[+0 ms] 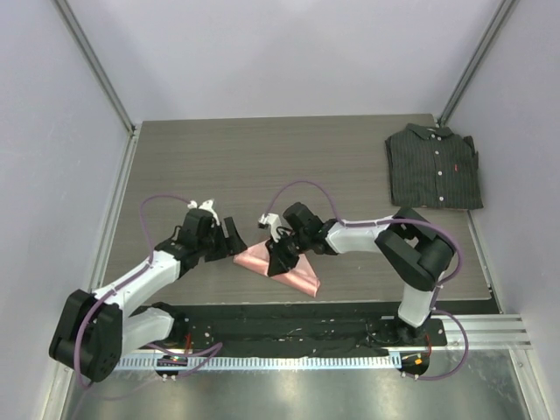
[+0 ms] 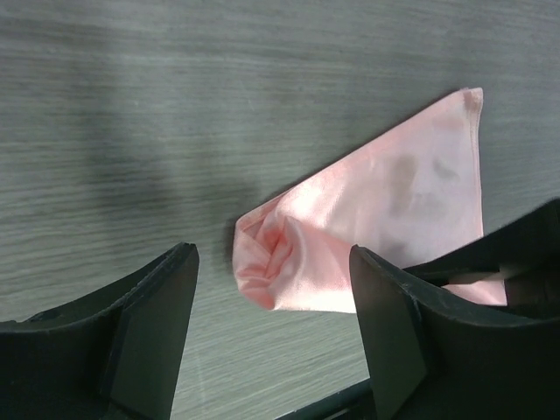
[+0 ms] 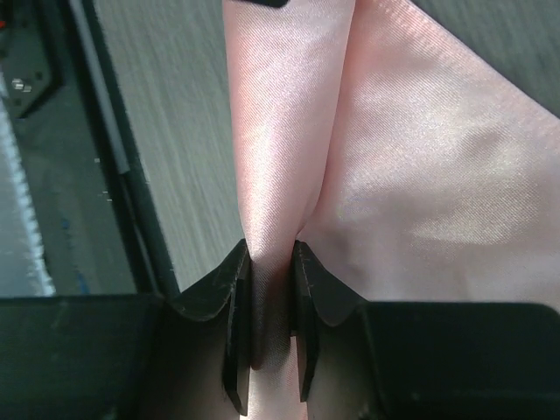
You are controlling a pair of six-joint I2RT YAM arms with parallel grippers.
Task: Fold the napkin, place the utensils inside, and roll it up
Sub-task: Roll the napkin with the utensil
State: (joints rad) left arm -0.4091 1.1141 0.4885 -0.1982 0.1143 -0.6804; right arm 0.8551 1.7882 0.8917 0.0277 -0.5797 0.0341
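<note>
The salmon-pink napkin [image 1: 302, 276] lies folded into a narrow wedge near the table's front edge, between my two grippers. Its left end [image 2: 267, 254] is curled into a loose roll, and the flat part [image 2: 411, 184] fans out behind it. My left gripper [image 1: 234, 238] hovers at that rolled end with its jaws open wide and nothing between them [image 2: 273, 262]. My right gripper [image 1: 282, 258] is shut on a rolled ridge of the napkin [image 3: 289, 131], pinched between both fingertips [image 3: 272, 254]. The utensils are hidden from every view.
A dark pinstriped folded shirt [image 1: 435, 166] lies at the back right of the wood-grain table [image 1: 262, 166]. A black strip [image 1: 289, 319] and the arm bases run along the near edge, close in front of the napkin. Grey walls close in the left, back and right.
</note>
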